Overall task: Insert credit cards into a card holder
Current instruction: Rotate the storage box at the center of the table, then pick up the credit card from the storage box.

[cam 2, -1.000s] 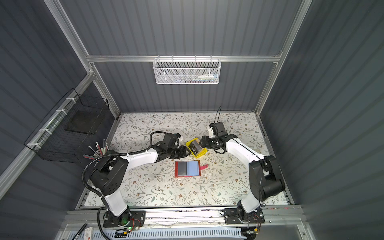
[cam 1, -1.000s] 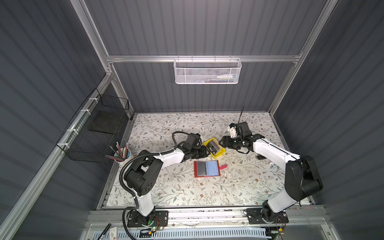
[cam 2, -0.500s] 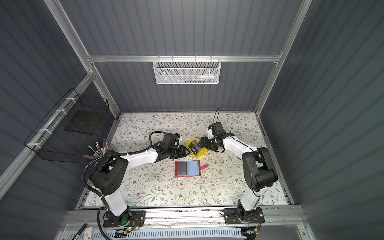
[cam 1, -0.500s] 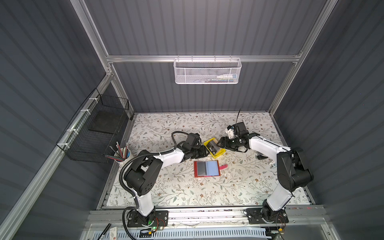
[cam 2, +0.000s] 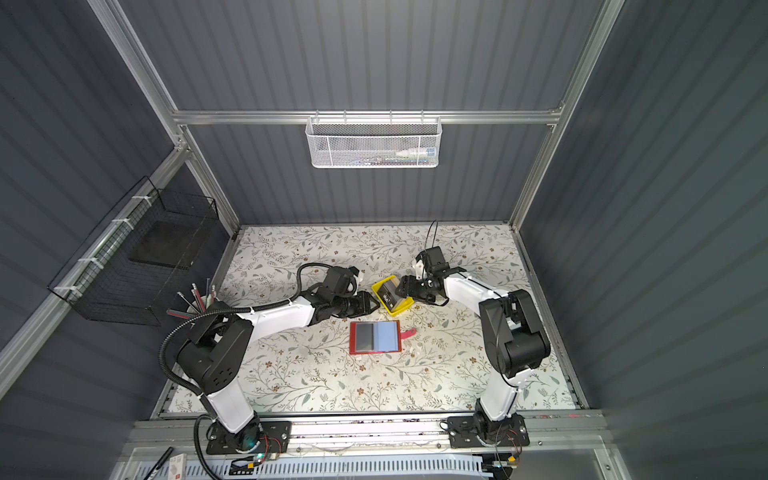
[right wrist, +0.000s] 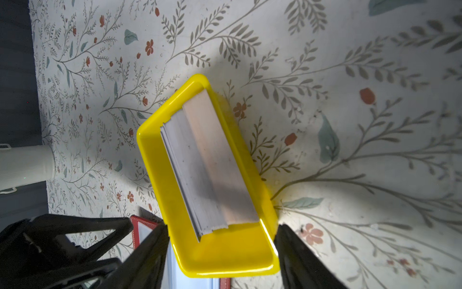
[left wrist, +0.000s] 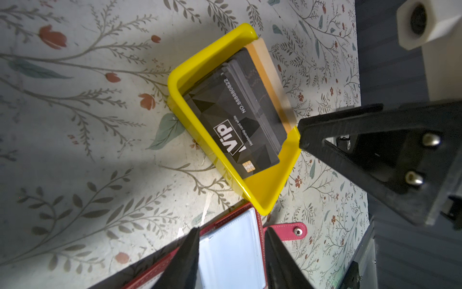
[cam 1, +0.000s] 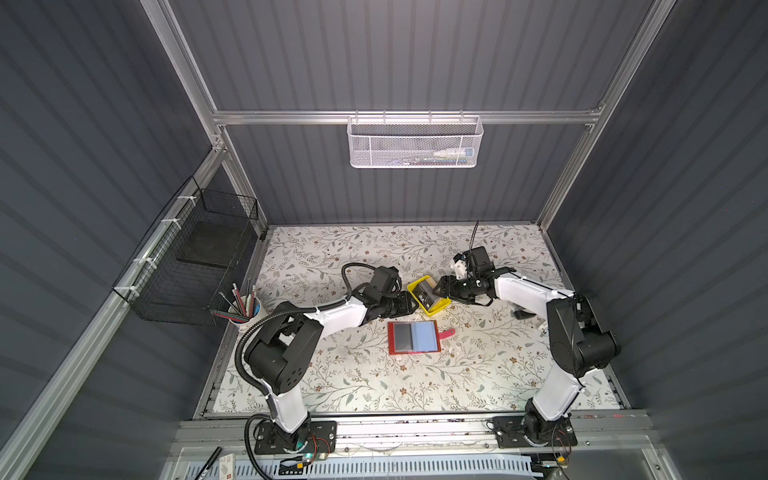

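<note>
In a top view the right gripper (cam 1: 445,291) has been brought left to the yellow tray (cam 1: 441,309) of credit cards (cam 1: 424,296). The card holder (cam 1: 413,337) lies open nearer. In the left wrist view the left gripper (left wrist: 232,231) is seen spread and empty. In the right wrist view the right jaws are spread astride the tray, so a card pick seems prepared.

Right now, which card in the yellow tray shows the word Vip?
The black card leaning in front; the cards behind it show only their edges.
</note>
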Available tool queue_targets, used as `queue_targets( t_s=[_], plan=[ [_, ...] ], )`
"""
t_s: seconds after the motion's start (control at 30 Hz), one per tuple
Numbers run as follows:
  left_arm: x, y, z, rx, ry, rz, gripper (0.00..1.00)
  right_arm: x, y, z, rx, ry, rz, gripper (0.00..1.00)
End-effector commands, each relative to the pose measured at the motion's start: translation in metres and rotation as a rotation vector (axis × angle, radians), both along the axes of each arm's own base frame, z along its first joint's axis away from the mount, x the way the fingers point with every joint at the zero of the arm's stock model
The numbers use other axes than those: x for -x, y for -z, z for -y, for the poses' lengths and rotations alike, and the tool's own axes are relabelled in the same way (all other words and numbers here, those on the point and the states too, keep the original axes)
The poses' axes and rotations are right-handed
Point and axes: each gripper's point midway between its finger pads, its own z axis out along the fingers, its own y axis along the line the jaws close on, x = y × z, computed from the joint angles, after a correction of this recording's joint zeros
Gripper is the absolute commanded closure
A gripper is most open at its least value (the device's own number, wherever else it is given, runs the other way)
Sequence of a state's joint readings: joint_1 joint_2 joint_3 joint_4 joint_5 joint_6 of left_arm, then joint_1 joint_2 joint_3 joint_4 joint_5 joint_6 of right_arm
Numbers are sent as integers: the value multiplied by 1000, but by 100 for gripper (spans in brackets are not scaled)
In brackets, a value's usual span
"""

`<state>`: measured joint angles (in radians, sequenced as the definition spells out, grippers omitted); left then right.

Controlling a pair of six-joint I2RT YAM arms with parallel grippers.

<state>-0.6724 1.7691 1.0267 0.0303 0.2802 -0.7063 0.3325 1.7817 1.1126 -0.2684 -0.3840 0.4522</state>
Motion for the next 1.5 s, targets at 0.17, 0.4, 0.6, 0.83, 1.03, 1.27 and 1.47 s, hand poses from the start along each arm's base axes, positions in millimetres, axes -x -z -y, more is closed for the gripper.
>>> queue_targets(
  t_s=[0.17, 0.4, 0.6, 0.83, 1.03, 1.27, 1.47],
  plan=[
    [-1, -16, -6, 14, 2, 36, 56, 11, 10, -4, 8, -13, -6, 30],
    [-2, -19, -12, 31, 1, 31, 56, 21, 0, -24, -17, -59, 17, 33],
    [-4, -29, -17, 46, 2, 54, 56, 26, -3, -35, -5, -66, 17, 33],
    [-7, -30, -21, 31, 7, 56, 57, 24, -5, -16, 69, 34, 22, 30],
    [-18, -32, -10, 36, 59, 46, 61, 16, -15, -20, 66, 25, 37, 27],
    [-38, -23, 3, 41, 53, 43, 64, 5, -15, -24, 109, -3, 30, 23],
    [-49, -13, 8, 21, 51, 44, 69, 0, -10, -26, 125, -9, 18, 18]
  ],
)
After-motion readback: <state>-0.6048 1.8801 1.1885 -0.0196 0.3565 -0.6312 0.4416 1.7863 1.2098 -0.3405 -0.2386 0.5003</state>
